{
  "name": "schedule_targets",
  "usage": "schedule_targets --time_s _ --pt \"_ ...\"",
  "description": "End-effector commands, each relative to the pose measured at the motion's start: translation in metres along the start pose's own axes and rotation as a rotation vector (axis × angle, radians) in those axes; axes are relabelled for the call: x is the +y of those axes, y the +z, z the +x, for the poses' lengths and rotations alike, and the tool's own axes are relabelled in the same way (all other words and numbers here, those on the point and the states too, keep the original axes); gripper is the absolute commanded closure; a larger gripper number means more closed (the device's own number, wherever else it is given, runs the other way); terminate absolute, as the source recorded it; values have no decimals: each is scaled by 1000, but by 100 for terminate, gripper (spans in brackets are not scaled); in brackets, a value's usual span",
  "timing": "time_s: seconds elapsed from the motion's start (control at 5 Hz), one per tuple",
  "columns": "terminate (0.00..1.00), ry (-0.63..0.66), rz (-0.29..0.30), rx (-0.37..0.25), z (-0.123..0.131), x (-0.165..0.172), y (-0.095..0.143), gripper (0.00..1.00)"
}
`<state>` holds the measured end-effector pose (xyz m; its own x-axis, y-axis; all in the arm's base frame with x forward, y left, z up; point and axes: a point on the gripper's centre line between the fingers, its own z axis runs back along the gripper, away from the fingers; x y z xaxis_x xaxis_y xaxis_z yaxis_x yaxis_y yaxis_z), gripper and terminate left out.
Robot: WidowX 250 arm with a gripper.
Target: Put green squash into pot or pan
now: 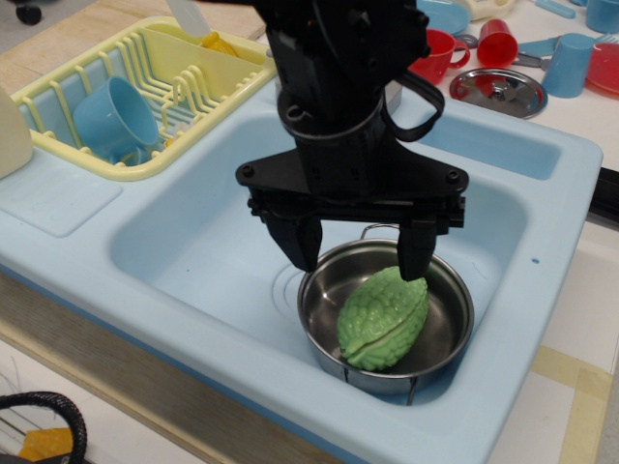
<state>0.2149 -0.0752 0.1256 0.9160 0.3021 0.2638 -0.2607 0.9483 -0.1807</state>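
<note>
The green squash [383,320] lies on its side inside the shiny steel pan [447,289], its seam facing up and its pointed tip toward the pan's front left rim. The pan sits at the front right of the light blue sink basin [203,246]. My black gripper [360,255] hangs just above the pan's back rim. Its jaws stand apart and hold nothing; the right fingertip is right over the squash's back right end.
A yellow dish rack [155,77] with a blue cup [114,118] stands at the back left. Red cups [497,43], a blue cup [569,62] and a flat steel lid [498,91] lie on the counter behind the sink.
</note>
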Motion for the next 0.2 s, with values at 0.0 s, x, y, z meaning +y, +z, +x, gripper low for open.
schedule_targets --time_s 0.0 --pt "100 3 -8 -13 4 -1 2 0"
